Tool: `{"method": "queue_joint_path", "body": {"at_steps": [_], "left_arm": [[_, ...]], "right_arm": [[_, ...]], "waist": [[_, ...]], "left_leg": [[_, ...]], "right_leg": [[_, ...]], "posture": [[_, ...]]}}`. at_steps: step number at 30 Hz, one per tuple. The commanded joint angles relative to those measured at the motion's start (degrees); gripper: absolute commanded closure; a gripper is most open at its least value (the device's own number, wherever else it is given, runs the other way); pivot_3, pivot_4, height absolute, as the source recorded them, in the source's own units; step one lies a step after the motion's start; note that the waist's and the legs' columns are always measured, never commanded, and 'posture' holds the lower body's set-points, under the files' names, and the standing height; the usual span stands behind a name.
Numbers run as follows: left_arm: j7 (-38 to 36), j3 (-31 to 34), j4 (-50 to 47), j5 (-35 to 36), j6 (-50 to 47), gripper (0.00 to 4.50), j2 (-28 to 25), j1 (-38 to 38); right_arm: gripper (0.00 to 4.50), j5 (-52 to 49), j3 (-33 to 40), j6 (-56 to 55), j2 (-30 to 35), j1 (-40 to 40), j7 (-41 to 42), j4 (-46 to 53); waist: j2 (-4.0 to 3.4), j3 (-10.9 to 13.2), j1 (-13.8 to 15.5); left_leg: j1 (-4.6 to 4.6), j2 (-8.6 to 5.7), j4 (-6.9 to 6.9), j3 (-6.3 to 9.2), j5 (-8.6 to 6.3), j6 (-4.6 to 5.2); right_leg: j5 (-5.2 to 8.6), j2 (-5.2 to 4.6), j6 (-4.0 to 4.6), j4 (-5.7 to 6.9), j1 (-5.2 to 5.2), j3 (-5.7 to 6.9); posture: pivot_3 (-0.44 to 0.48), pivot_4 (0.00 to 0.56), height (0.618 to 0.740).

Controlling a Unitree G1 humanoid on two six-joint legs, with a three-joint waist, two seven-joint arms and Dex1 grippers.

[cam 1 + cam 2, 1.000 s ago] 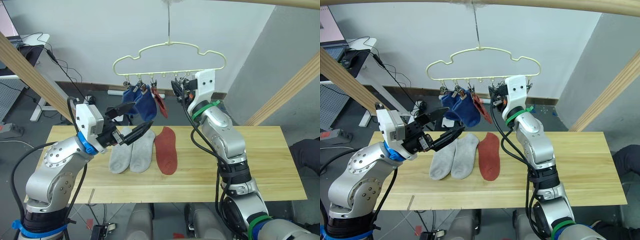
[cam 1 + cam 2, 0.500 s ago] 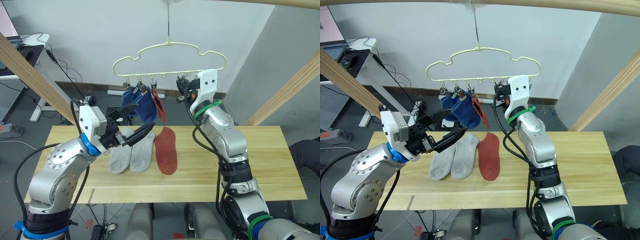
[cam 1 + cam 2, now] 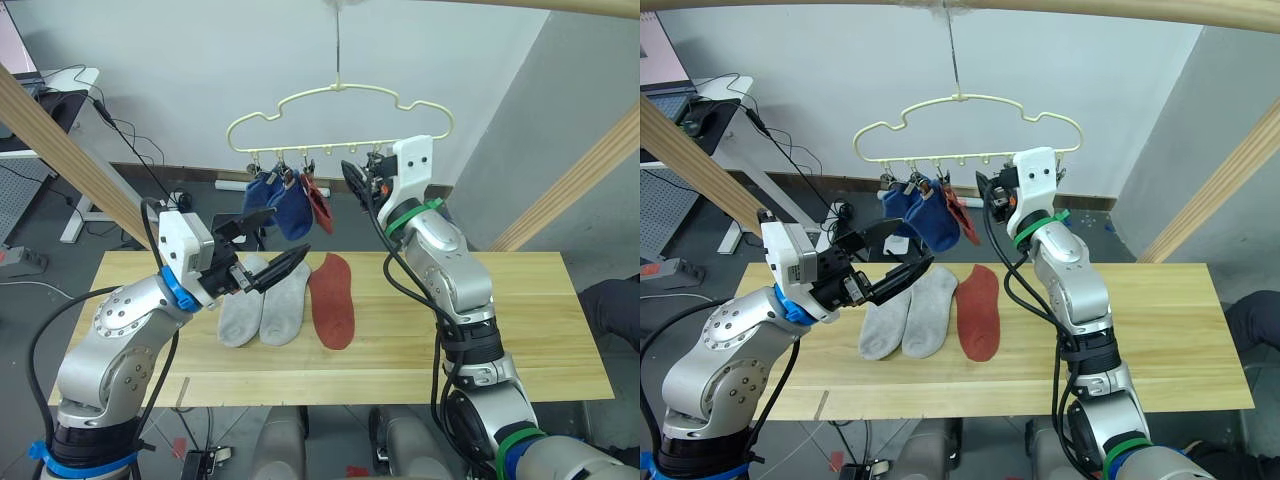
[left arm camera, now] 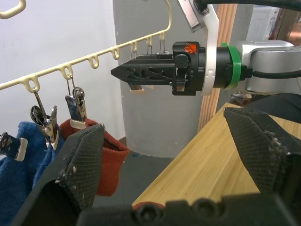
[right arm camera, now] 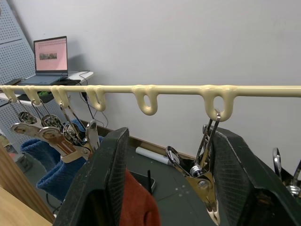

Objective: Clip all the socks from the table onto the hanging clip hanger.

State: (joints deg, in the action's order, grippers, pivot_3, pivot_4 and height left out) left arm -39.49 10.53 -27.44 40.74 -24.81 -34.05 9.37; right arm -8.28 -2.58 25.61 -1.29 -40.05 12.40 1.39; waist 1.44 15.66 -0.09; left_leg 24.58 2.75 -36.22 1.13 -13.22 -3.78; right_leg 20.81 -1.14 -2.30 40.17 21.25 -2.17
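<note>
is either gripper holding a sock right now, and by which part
Nothing is held. The left gripper is open above the table; the right gripper is part open, empty, by the clip hanger.

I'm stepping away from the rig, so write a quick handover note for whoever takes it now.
Left claw: open, empty, raised over the grey socks.
Right claw: up by the hanger bar, holding nothing that I can see; it is part open.
Done: two blue socks and one red sock hang from clips.
Left: two grey socks and one red sock lie flat on the table.
</note>
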Motion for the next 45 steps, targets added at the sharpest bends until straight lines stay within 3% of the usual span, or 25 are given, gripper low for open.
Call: {"method": "queue_joint_path", "body": {"at_steps": [1, 5, 7, 11, 14, 22, 28, 34, 39, 45], "left_arm": [[-0.4, 0.3, -1.7, 0.0, 0.2, 0.0, -0.4, 0.2], [-0.4, 0.2, -1.9, 0.0, 0.0, 0.0, -0.4, 0.2], [-0.3, 0.2, -2.0, 0.1, -0.2, 0.0, -0.4, 0.3], [-0.3, 0.2, -2.2, 0.2, -0.6, 0.0, -0.3, 0.3], [-0.3, 0.1, -2.6, 0.3, -0.8, 0.0, -0.2, -0.1], [-0.3, -0.2, -3.1, -0.2, -1.1, 0.0, -0.3, -1.3], [-0.4, -14.1, 6.5, -16.7, -0.5, 0.0, -3.8, 0.7], [1.7, -27.8, 23.6, -31.2, 2.3, 0.0, 3.2, 9.7], [8.4, -30.1, 36.4, -38.9, 0.5, 0.0, 9.8, 15.9], [9.6, -30.6, 41.6, -41.9, -0.2, 0.0, 14.1, 17.1]], "right_arm": [[1.9, -0.7, -0.4, -1.4, -0.6, -0.9, 0.0, 1.8], [2.06, -0.6, -0.2, -1.5, -0.7, -0.9, -0.2, 1.7], [2.5, -0.6, -0.1, -1.5, -0.6, -0.8, -0.3, 1.7], [3.85, -0.6, -0.1, -1.5, -0.8, -0.6, -0.5, 1.9], [4.49, -0.6, -0.1, -1.6, -0.8, -0.5, -0.6, 1.9], [4.49, -0.7, 0.1, -1.4, -0.3, -0.2, -0.5, 2.2], [4.49, -2.3, 0.9, 0.6, 3.2, -0.7, 3.6, 1.6], [4.49, -2.8, 0.9, 1.5, 5.0, -0.8, 4.6, 1.3], [4.49, -2.6, 0.9, 2.0, 5.3, -0.5, 3.9, 1.9], [4.49, -2.5, 1.3, 2.5, 5.5, -0.2, 3.0, 2.6]], "waist": [[0.0, 0.0, 0.0], [0.0, 0.0, 0.0], [0.0, 0.0, 0.0], [0.0, 0.0, 0.0], [0.0, 0.0, 0.0], [0.0, 0.0, 0.0], [-0.01, 0.0, 0.0], [-0.01, 0.0, 0.0], [-0.01, 0.0, -0.4], [-0.01, 0.0, -1.4]], "left_leg": [[0.0, 0.0, 0.0, 0.0, 0.0, 0.0], [0.0, 0.0, -0.01, 0.0, 0.0, 0.0], [0.0, 0.0, -0.01, 0.0, 0.0, 0.0], [0.0, 0.0, -0.03, 0.0, 0.0, 0.0], [0.0, 0.0, -0.04, 0.0, 0.0, 0.0], [0.0, 0.0, -0.05, -0.01, 0.0, 0.0], [-0.01, -0.06, -0.08, -0.04, 0.02, 0.03], [0.02, -0.1, -0.32, -0.14, 0.02, 0.16], [0.17, -0.11, -0.73, -0.09, -0.04, 0.27], [0.17, -0.06, -0.73, -0.01, -0.03, 0.27]], "right_leg": [[0.0, 0.0, 0.0, 0.0, 0.0, 0.0], [0.0, 0.0, 0.0, 0.01, 0.0, 0.0], [0.0, 0.0, 0.0, 0.01, 0.0, 0.01], [0.0, 0.0, 0.0, 0.03, 0.0, 0.01], [0.0, 0.0, 0.0, 0.04, 0.0, 0.01], [0.0, 0.0, 0.0, 0.07, 0.02, 0.0], [0.0, 0.1, 0.0, 0.22, 0.08, -0.02], [0.0, 0.1, 0.0, 0.49, 0.15, -0.03], [0.0, 0.16, 0.0, 0.79, 0.23, -0.02], [0.0, 0.14, 0.0, 0.83, 0.22, -0.01]], "posture": [[0.121, 0.272, 0.74], [0.121, 0.267, 0.74], [0.121, 0.266, 0.74], [0.121, 0.265, 0.74], [0.122, 0.266, 0.74], [0.122, 0.266, 0.74], [0.111, 0.272, 0.74], [0.075, 0.281, 0.74], [0.045, 0.286, 0.74], [0.033, 0.293, 0.74]]}}
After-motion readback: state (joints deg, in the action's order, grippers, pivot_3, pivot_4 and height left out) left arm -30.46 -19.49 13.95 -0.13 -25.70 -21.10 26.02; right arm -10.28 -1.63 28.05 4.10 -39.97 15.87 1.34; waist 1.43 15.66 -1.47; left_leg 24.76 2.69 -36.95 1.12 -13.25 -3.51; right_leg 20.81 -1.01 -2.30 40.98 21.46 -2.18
